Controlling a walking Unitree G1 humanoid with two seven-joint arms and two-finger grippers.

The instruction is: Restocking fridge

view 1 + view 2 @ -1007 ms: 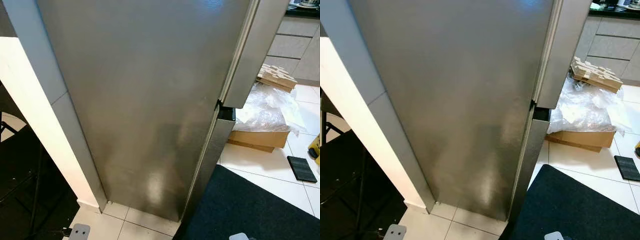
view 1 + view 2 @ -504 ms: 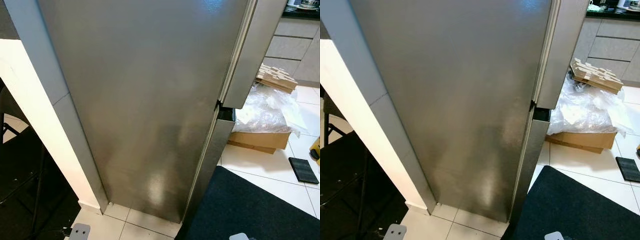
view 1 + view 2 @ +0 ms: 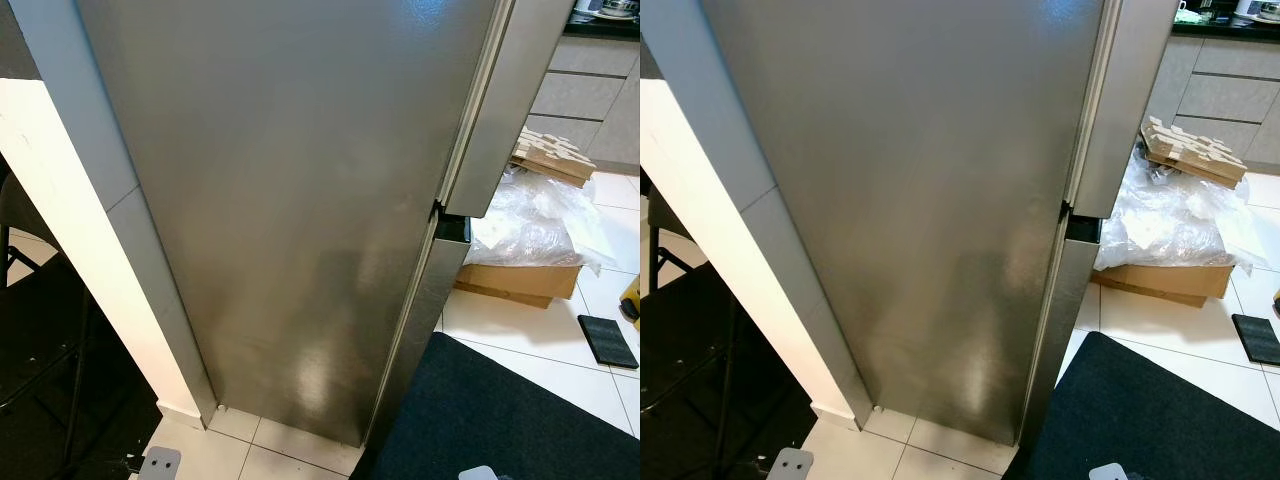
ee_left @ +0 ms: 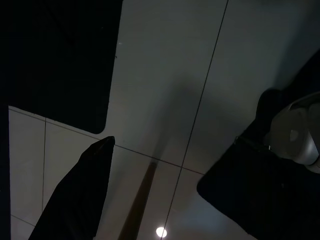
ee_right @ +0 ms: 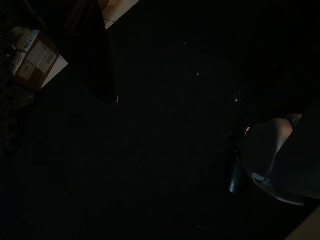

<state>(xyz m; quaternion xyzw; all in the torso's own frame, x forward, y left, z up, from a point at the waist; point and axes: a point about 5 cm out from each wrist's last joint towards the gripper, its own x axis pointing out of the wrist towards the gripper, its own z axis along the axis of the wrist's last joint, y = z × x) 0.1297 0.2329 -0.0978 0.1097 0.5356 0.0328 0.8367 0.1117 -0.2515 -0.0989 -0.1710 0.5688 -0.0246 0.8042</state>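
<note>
Directly ahead stood the fridge (image 3: 300, 200), a tall slab of brushed steel with a smooth, faintly mirrored side, its doors shut and a thin seam between upper and lower door at the right edge, set against a white wall (image 3: 60, 230) on glossy pale tiles (image 3: 520, 340). Right of it lay a dark, flat-piled mat (image 3: 480, 410), a flattened cardboard box (image 3: 515, 280) under crumpled clear plastic sheet (image 3: 530, 220), and a small black ridged rectangle (image 3: 606, 340). Left gripper (image 4: 90, 185) hung over the tiles and right gripper (image 5: 97, 60) over the mat, each showing one black finger, so their spread could not be told.
</note>
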